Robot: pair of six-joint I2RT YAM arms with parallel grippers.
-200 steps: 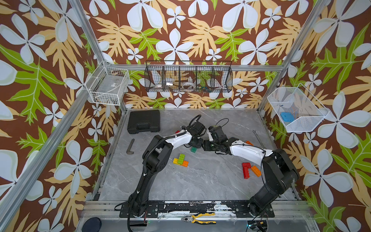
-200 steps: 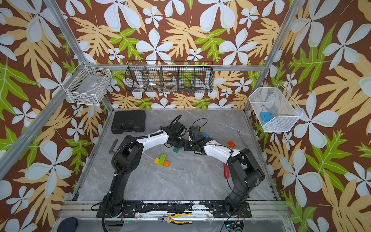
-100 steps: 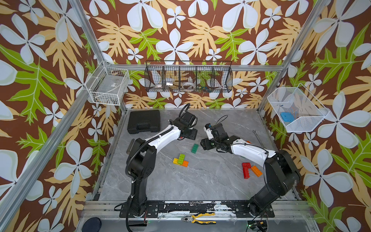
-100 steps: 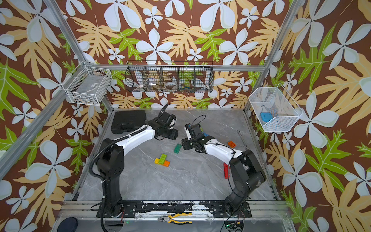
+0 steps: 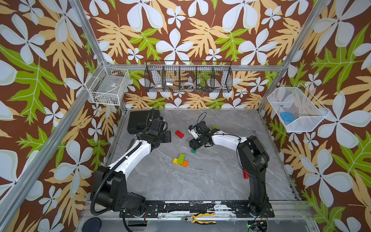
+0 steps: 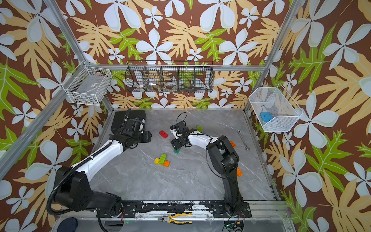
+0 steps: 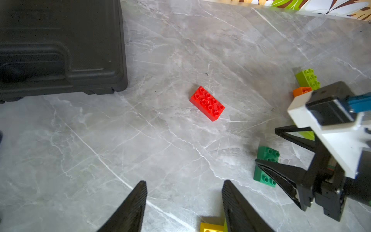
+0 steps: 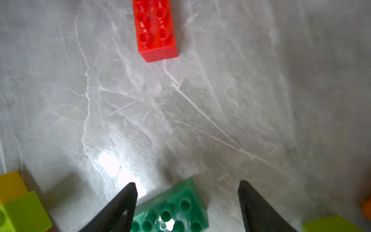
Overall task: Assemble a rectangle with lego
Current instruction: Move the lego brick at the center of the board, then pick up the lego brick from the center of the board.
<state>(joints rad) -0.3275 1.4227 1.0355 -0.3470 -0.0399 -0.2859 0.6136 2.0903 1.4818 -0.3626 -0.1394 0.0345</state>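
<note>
Left jaws parted, empty, bare table (image 7: 80,140) up to red brick (image 7: 207,103), right jaws wide around dark green brick (image 8: 170,209)

Look, the dark green brick (image 5: 194,151) is half hidden under the right gripper (image 5: 193,146), and a red brick (image 5: 245,175) is mostly tucked behind the right arm (image 5: 252,158).

A dark green brick (image 8: 170,211) is lying studs-up between the right fingers (image 8: 120,209), possibly brushing one. A red two-by-four brick (image 7: 207,103) is lying flat, studs up, well ahead of both the left fingers (image 7: 130,206) and the right ones, apart from the others. A cluster (image 5: 181,160) of yellow, lime and orange bricks is sitting joined together near the left fingers.
</note>
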